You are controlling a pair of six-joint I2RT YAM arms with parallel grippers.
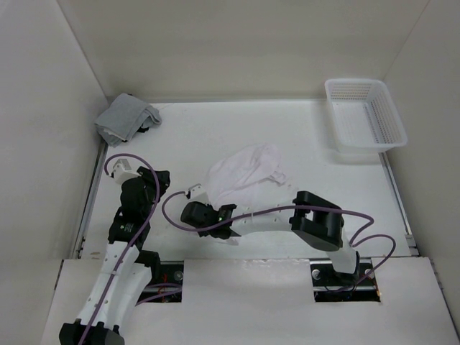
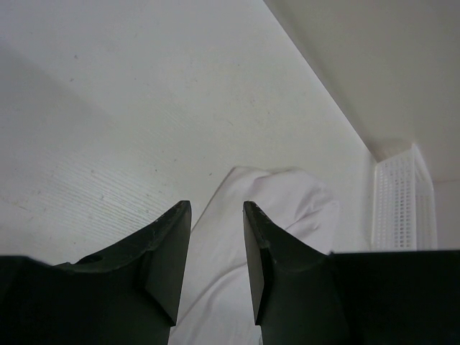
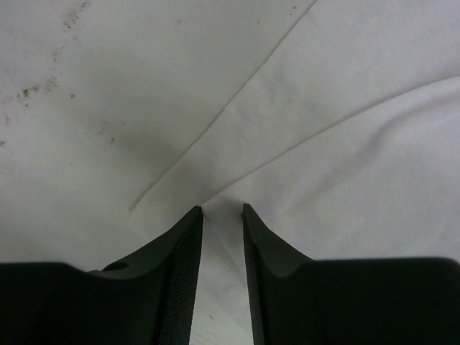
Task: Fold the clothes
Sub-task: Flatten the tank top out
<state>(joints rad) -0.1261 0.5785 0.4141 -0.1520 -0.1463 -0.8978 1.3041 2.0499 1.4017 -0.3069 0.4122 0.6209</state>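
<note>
No fold shows yet, we judge: the white shirt (image 1: pixel 243 172) lies crumpled on the table (image 1: pixel 302 136), our right gripper (image 3: pixel 222 210) straddles its edge, whether pinching we cannot tell, and our left gripper (image 2: pixel 216 207) gapes empty.

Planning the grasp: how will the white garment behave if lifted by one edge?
Probably floppy: the white garment lies crumpled in soft folds. Likely light, as the cloth looks thin. It may slide on the smooth table.
</note>
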